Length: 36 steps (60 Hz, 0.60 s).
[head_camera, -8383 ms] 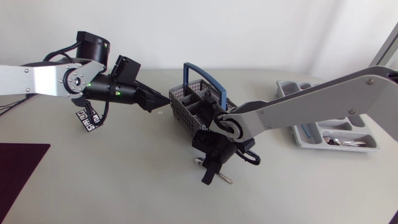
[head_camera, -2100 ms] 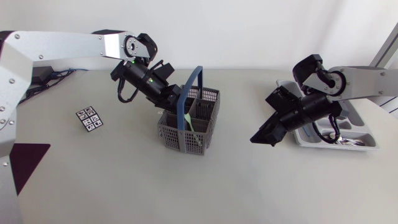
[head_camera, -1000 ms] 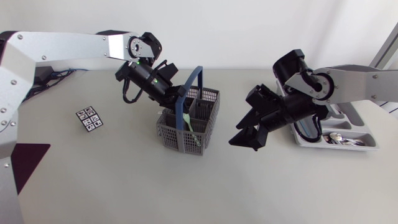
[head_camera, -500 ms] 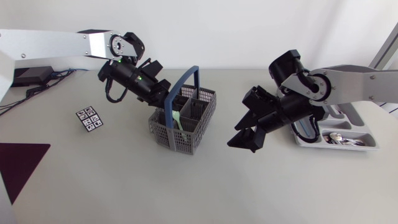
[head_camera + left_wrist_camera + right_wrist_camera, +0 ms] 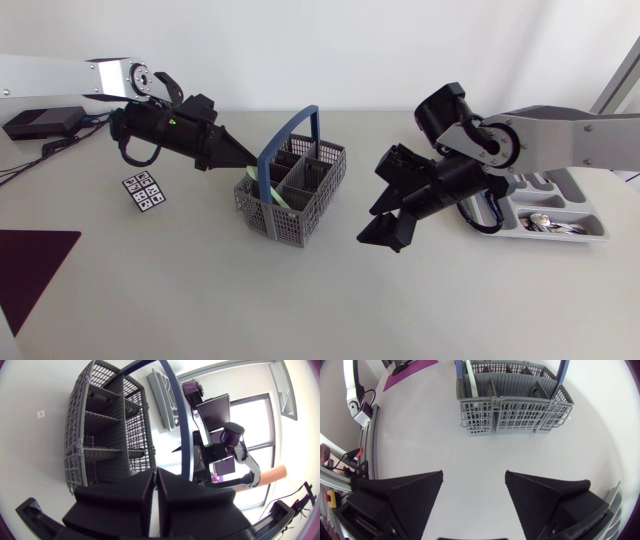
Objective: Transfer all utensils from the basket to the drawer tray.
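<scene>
Two grippers in play. Left gripper (image 5: pixel 240 166), fingers pressed together on a pale green utensil, sits just beside the left corner of the one grey mesh basket with a blue handle (image 5: pixel 288 222). That pale green utensil (image 5: pixel 262 186) leans steeply in its near-left compartment, closest to that arm. Right gripper (image 5: pixel 380 238), spread wide and empty, hangs right of the basket. One grey drawer tray (image 5: pixel 560 237) lies far right.

The tabletop (image 5: pixel 200 300) is pale grey and matte, under soft, even light that throws only faint shadows. A dark purple mat (image 5: pixel 25 270) lies at its near left corner. Farther back sits a small black-and-white marker card (image 5: pixel 143 187), and beyond it a flat black box (image 5: pixel 40 123) with thin cables (image 5: pixel 25 165) trailing beside it.
</scene>
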{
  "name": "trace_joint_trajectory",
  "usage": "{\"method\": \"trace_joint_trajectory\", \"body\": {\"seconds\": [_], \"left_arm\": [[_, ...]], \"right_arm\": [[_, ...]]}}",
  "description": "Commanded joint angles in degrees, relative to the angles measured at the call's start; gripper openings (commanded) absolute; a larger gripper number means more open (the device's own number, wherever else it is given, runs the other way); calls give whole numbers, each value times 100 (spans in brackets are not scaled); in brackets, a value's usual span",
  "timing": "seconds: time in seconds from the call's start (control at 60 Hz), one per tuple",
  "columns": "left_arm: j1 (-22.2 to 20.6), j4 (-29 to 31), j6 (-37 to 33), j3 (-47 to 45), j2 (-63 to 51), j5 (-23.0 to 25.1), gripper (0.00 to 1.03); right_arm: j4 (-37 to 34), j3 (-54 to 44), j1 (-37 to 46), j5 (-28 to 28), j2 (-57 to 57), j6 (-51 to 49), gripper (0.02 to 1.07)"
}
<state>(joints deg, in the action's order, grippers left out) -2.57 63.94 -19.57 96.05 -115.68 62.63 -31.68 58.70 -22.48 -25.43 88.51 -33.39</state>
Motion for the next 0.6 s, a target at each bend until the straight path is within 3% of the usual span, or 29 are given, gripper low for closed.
{"method": "trace_joint_trajectory", "body": {"seconds": [0.0, 0.133, 0.433, 0.533, 0.583], "left_arm": [[230, 294, -337, 186, -78, 197, 3], [644, 1120, -987, 467, -87, 689, 3], [1478, 2861, -2244, 1619, -157, 856, 3], [1628, 3924, -3158, 2014, -166, 856, 3], [1645, 3986, -3202, 2014, -95, 847, 3]], "right_arm": [[-84, 124, -81, 56, 79, 148, 92], [-128, 168, -169, 108, 131, 157, 92], [-128, 239, -257, 161, 202, 192, 92], [-128, 230, -239, 161, 175, 166, 92], [-119, 221, -222, 161, 149, 139, 92]]}}
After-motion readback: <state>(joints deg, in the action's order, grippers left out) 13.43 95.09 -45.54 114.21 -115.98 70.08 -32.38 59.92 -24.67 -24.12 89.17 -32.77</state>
